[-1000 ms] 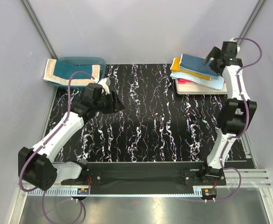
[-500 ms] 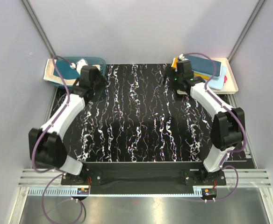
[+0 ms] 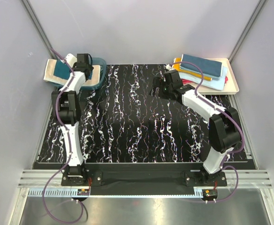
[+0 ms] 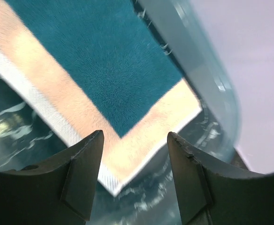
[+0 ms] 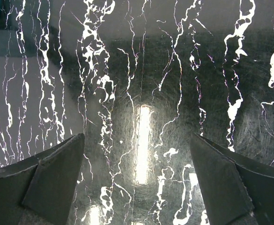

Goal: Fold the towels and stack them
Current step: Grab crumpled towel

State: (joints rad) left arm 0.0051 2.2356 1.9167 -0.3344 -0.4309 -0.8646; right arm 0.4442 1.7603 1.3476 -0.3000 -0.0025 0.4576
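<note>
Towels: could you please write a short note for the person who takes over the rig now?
Left claw: open, empty, hovering over the dark teal towel spread across the basin.
Right claw: open, empty, above the black mat.
Done: the other towels lie folded and stacked on the tray.
To do: fold the teal towel and put it on that pile.

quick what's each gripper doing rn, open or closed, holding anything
Left gripper: open, empty, above the dark teal cream-bordered towel.
Right gripper: open, empty, above the black marbled table.
</note>
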